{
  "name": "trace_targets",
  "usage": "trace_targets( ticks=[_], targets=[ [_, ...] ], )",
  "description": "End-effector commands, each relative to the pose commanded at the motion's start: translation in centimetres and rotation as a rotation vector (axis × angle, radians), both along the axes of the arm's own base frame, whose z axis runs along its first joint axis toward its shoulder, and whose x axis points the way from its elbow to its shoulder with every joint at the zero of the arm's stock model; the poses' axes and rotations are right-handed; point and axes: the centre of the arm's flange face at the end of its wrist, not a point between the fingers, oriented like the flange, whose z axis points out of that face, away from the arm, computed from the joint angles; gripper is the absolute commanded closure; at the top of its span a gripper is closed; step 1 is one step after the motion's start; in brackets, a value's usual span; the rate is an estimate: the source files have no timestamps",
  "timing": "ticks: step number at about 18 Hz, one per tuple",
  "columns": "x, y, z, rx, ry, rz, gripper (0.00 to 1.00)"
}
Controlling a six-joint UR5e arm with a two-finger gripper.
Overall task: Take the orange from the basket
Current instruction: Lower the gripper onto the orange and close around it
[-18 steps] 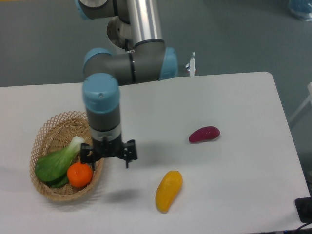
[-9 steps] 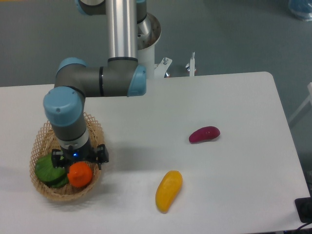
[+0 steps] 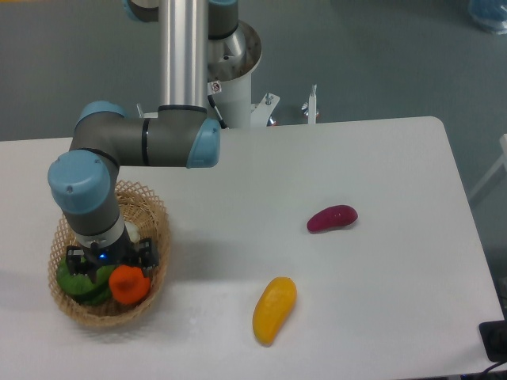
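As the gripper swung from beside the basket to over it | dropped onto the orange | fingers spread wide | grasp seemed imminent

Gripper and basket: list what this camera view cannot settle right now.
- Gripper: its fingers show wide open from above, but whether they touch the orange cannot be told.
- Orange: at most its upper edge is covered by the gripper.
- Green vegetable: mostly hidden by the wrist.
- Basket: the floor and left inside are blocked by the arm.
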Motion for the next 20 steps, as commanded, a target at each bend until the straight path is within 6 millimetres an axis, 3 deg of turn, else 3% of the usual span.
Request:
trace_targets(
  ticks=[2,12,20],
  targets=[
    [1.1,0.4,-0.6,-0.014,0.002,-0.011,0.00],
    [0.7,-0.3,-1.0,-0.049,0.062,0.046,0.00],
    [0.7,-0.1,-2.9,-0.077,0.058,0.073,0.00]
  ],
)
